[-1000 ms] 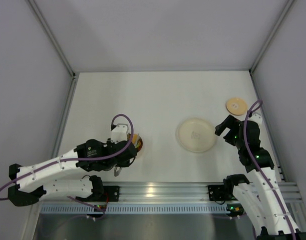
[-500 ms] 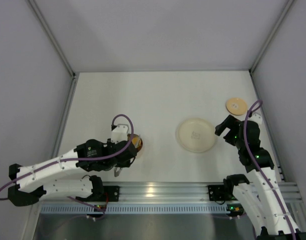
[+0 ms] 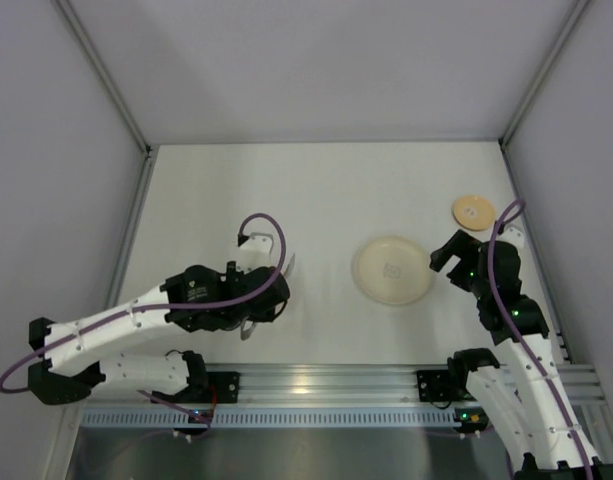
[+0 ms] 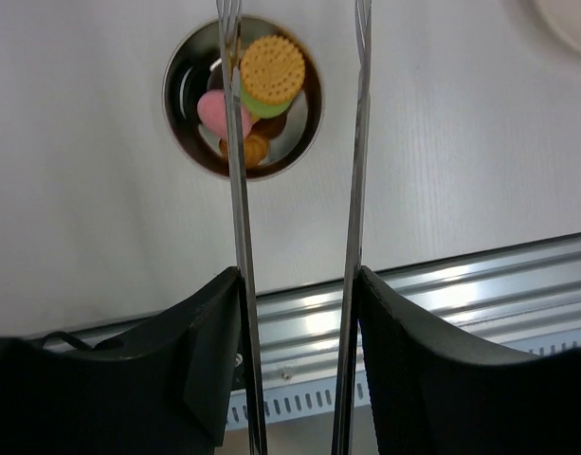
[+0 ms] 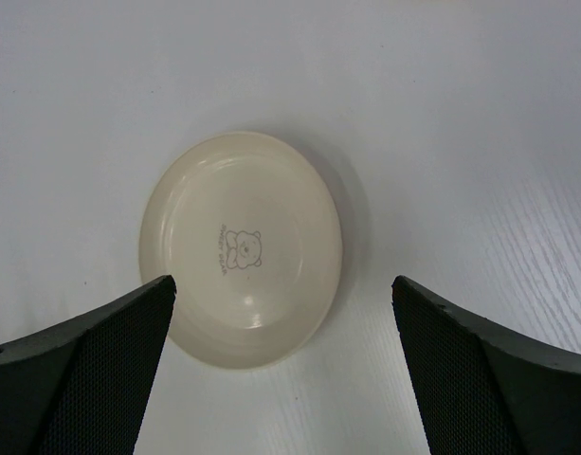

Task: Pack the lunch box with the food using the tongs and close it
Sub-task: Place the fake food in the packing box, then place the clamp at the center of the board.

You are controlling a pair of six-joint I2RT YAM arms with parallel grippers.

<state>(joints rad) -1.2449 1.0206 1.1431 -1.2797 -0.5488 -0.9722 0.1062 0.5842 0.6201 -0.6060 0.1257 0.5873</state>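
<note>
Well, left wrist view: my left tool [image 4: 298, 284] grips the tongs [image 4: 235, 190] above the lunch box [image 4: 183, 90], food [image 4: 271, 66] inside.
Top view: my left arm [image 3: 136, 320] hides that box; lid [image 3: 473, 211] lies far right.
My right tool [image 5: 281, 281]: wide, over the plate [image 5: 176, 218].

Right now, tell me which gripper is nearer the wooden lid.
Right. The right gripper is just below-left of the lid in the top view; the left gripper is far left, by the pot.

Left gripper [image 4: 298, 284]: shifts right, away from its base | lunch box [image 4: 172, 104]: exposed earlier in the overhead view, now hidden under the wrist | tongs [image 4: 355, 190]: tips now project beyond the wrist toward the plate [image 3: 392, 270].
</note>
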